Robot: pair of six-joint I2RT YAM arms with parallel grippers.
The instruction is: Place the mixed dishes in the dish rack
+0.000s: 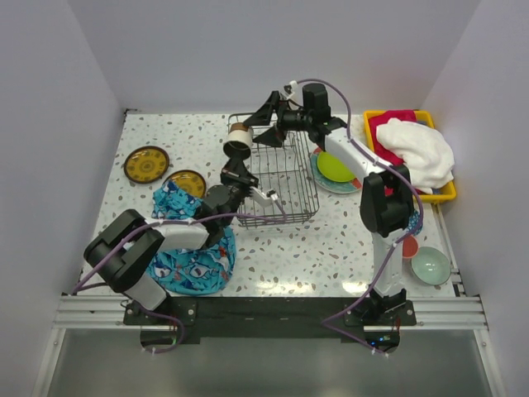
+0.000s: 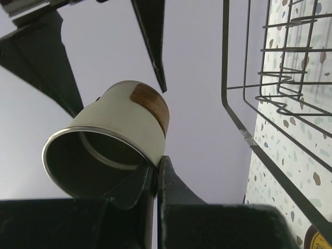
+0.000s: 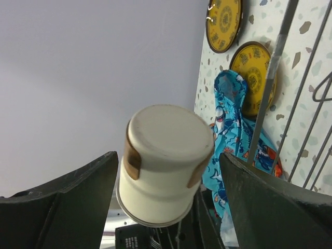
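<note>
A cream cup with brown patches hangs in the air on its side by the far left corner of the dish rack. My left gripper is shut on its rim; in the left wrist view the fingers pinch the cup wall. My right gripper stands open around the cup's base. In the right wrist view the cup sits between the wide fingers without touching either. A lime-green plate lies on a teal-and-red plate right of the rack. Two yellow-olive plates lie at the left. A mint bowl sits at the near right.
A blue patterned cloth is bunched under the left arm. A yellow tray holding red and white cloths stands at the far right. A small red item shows behind the right arm. White walls close in three sides.
</note>
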